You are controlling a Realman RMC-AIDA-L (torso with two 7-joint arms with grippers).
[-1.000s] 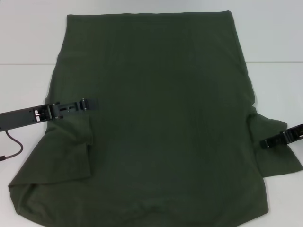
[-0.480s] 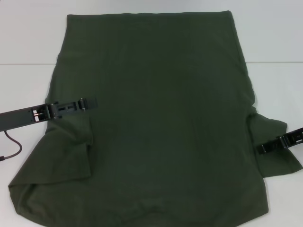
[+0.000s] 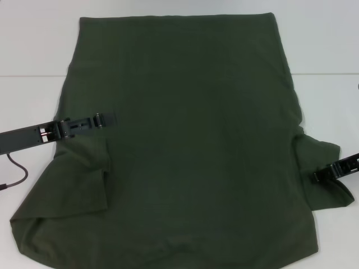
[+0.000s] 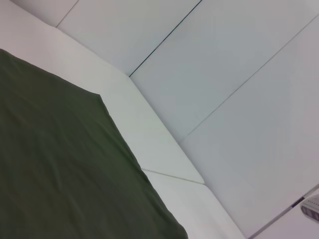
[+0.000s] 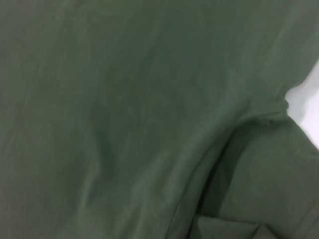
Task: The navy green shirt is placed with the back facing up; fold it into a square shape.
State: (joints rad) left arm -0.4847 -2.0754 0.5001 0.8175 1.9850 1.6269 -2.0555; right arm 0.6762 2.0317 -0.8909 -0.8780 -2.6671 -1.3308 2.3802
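The navy green shirt [image 3: 185,145] lies spread on the white table [image 3: 33,45], filling most of it. At nine o'clock the left gripper [image 3: 106,120] lies over the shirt's edge where a sleeve looks tucked inward; at four o'clock the right gripper [image 3: 320,176] sits on the other sleeve. The left pincer is empty; I cannot tell either pincer's opening. Folding seems barely started: the body is still unfolded.
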